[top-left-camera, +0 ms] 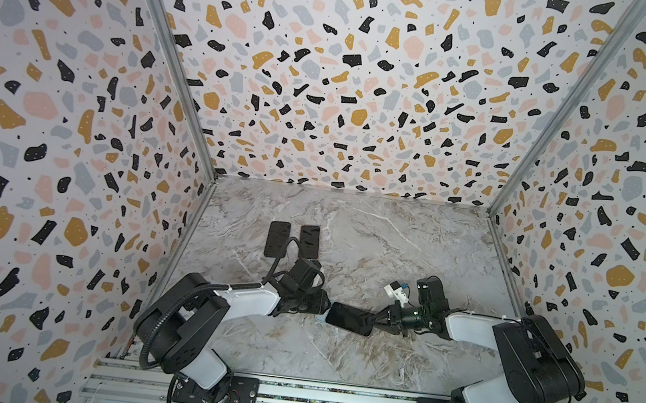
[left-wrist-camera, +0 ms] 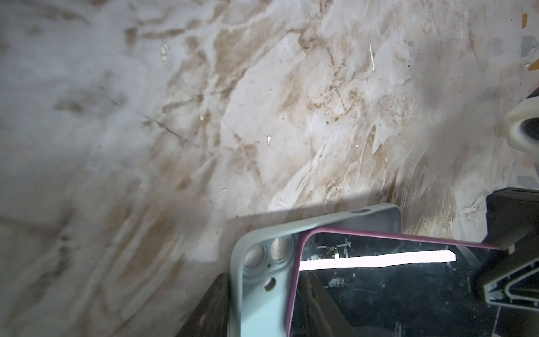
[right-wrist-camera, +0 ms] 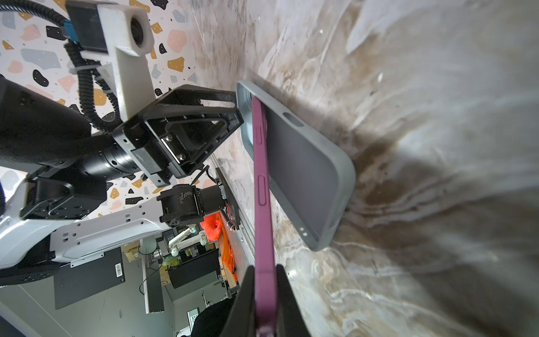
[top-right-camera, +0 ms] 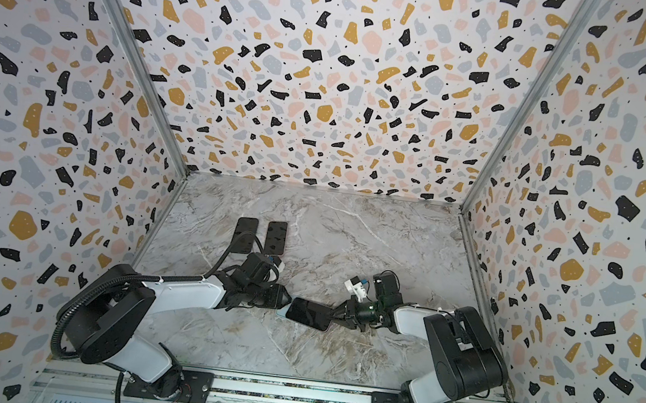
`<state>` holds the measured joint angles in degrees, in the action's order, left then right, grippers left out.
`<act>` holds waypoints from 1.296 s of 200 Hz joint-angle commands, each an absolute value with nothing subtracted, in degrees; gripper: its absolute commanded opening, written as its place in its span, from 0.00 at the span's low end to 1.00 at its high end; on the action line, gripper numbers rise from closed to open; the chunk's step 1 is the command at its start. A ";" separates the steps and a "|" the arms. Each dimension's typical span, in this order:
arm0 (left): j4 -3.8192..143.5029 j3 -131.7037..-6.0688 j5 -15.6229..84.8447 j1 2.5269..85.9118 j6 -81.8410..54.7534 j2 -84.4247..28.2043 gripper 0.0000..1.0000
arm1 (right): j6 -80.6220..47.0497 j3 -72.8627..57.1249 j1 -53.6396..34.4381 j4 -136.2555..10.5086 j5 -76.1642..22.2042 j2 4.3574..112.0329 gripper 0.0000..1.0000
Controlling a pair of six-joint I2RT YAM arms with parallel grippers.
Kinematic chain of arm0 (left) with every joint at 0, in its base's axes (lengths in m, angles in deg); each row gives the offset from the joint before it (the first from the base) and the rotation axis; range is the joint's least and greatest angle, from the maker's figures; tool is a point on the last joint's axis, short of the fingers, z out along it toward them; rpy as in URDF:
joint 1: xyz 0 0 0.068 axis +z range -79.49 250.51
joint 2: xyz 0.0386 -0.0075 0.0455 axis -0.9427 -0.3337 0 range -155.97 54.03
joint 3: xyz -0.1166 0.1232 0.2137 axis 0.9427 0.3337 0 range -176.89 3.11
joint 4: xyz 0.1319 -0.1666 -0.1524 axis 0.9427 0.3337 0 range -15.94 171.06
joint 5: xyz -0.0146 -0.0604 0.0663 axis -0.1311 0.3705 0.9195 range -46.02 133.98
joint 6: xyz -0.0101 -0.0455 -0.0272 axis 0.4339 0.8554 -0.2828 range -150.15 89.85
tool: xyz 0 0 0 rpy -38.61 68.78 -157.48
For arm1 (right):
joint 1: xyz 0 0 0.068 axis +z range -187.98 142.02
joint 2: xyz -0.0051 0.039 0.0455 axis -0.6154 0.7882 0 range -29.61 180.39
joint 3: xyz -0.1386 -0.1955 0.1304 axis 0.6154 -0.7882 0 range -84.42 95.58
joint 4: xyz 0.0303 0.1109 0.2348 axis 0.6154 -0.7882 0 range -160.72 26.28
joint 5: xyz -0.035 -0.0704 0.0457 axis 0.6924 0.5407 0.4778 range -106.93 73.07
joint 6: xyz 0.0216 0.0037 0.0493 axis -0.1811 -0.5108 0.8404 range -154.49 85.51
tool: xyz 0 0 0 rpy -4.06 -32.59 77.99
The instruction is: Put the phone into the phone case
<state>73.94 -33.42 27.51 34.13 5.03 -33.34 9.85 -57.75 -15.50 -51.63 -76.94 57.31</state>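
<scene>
- The right gripper (right-wrist-camera: 264,277) has its fingers clamped on one short end of the phone (right-wrist-camera: 262,189). The phone is tilted, with its far end inside the camera-hole end of the case (right-wrist-camera: 306,181) and its held end raised.
- The case lies flat on the table (top-left-camera: 392,240), near the front, between the two arms.
- The left gripper (right-wrist-camera: 238,112) is at the case's camera-hole end. Its fingers look partly apart, but I cannot tell whether they pinch the rim or only brace it.
- To do this step well, steady the case against sliding and line the phone's long edges up with the case walls. Then lower the held end and press it in. Releasing too soon would likely let the phone spring out.
- The right wrist view shows the tilt and the gap. In both top views the dark phone hides nearly all of the case.
- Both wrist views show the phone's edge running at an angle to the case's rim.
</scene>
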 commanded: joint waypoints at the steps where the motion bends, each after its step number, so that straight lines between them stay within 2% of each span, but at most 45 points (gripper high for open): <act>1: 76.44 -33.34 27.98 34.38 5.60 -32.01 0.46 | 7.78 -56.84 -14.76 -57.97 -73.62 58.03 0.00; 138: 70.53 -30.99 24.37 34.39 8.70 -32.13 0.45 | 7.18 -51.73 -13.19 -62.57 -73.28 64.25 0.00; 259: 69.12 -31.93 23.16 34.37 7.95 -35.32 0.44 | -0.46 -46.15 -10.56 -66.05 -73.91 67.41 0.00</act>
<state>71.43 -32.02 26.51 35.20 8.20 -33.08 1.79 -47.73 -12.49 -62.95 -79.36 65.44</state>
